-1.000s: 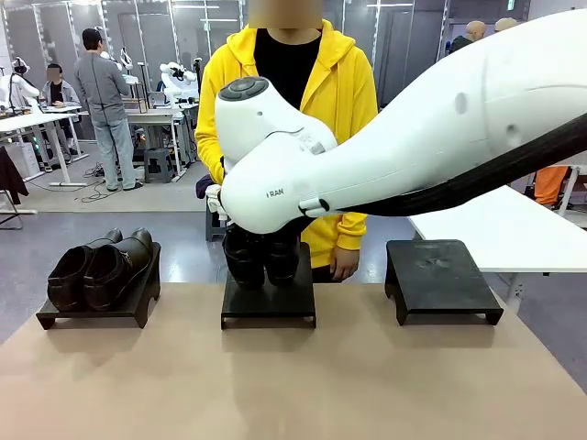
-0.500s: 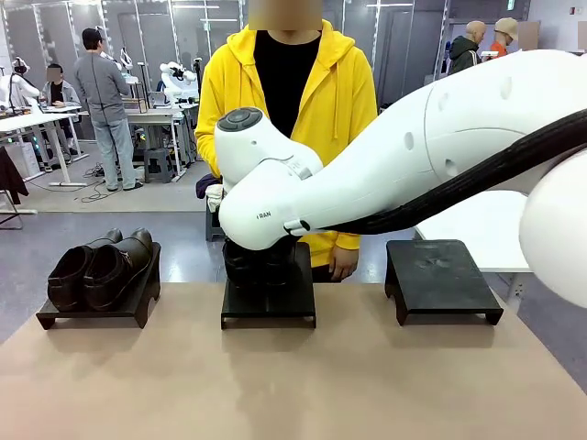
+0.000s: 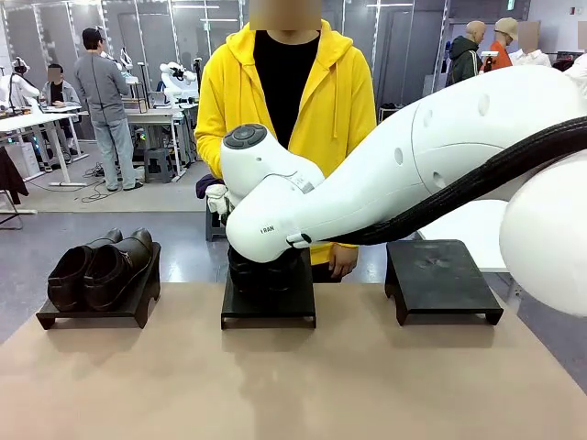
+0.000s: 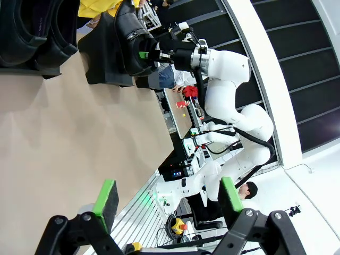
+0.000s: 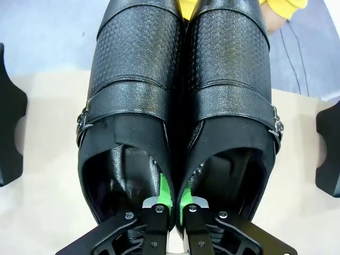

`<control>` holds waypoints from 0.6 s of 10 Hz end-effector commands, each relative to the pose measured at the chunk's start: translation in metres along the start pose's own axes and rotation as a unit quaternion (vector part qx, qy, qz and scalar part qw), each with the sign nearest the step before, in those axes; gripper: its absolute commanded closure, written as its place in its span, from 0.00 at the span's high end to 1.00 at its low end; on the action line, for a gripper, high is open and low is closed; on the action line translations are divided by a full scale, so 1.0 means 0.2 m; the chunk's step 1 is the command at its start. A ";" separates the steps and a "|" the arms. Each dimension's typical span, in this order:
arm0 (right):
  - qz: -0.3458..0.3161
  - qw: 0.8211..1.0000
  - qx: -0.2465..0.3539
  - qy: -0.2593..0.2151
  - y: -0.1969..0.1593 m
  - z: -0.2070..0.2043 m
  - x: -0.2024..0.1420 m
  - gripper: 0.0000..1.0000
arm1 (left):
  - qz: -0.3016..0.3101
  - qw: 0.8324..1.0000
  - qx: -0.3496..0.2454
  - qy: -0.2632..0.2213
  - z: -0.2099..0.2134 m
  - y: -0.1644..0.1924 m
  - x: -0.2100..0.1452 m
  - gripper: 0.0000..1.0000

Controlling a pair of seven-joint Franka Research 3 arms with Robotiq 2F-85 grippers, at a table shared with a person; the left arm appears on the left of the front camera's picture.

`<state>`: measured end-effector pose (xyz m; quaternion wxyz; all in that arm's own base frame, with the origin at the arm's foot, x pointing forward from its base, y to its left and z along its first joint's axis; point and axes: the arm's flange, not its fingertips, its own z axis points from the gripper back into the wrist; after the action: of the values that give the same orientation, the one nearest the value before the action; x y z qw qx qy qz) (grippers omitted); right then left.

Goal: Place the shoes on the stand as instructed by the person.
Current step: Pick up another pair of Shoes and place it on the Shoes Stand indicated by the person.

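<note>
1. Nearest, right wrist view: right gripper (image 5: 171, 204), green-padded fingers (image 5: 165, 192) pinched fully together on the two touching inner walls of a pair of glossy black leather buckle-strap shoes (image 5: 178, 101). One finger goes down each opening, so one pinch carries both shoes side by side.
2. Same view: heels twd the wrist, toes pointing away. Tan table (image 5: 48, 175) shows below on both sides, dark stand edges at far L and R. Can't tell here if the soles are down yet.
3. Left gripper (image 4: 167, 199), left wrist view: green fingers (image 4: 106, 196) spread wide, nothing between them, well back from the action, looks parked.
4. Front view, mid-table: big white right arm (image 3: 385, 183) reaches across the middle to the centre low black stand (image 3: 268, 307). The held pair (image 3: 264, 270) sits right over it, mostly hidden by the wrist; contact w/ the stand is unclear.
5. Left low black stand (image 3: 96, 307) already carries the other glossy black pair (image 3: 99, 268), toes twd the robot. Right low black stand (image 3: 443, 280) is bare.
6. Farthest: person in bright yellow hoodie (image 3: 286, 101) behind the centre stand, one hand (image 3: 344, 263) hanging by the arm, other hand partly hidden. No clear pointing visible.
7. Judgement: set-down on the centre stand is nearly done; release comes next.
</note>
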<state>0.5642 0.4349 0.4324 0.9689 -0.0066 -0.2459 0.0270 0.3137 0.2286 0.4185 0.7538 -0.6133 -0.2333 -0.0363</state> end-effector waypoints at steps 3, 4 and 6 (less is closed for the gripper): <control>-0.023 0.999 -0.008 -0.035 -0.03 -0.05 -0.09 0.07 | -0.011 1.000 0.001 -0.008 -0.01 -0.01 0.00 0.96; -0.017 0.999 -0.009 -0.038 -0.03 -0.07 -0.11 0.07 | -0.011 1.000 0.001 -0.008 -0.01 -0.01 0.00 0.96; -0.006 0.999 -0.007 -0.043 -0.05 -0.10 -0.13 0.07 | -0.011 1.000 0.001 -0.008 -0.01 -0.01 0.00 0.96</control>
<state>0.5610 0.4266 0.4030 0.9677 -0.0156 -0.2495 0.0315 0.3137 0.2286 0.4185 0.7538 -0.6133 -0.2333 -0.0363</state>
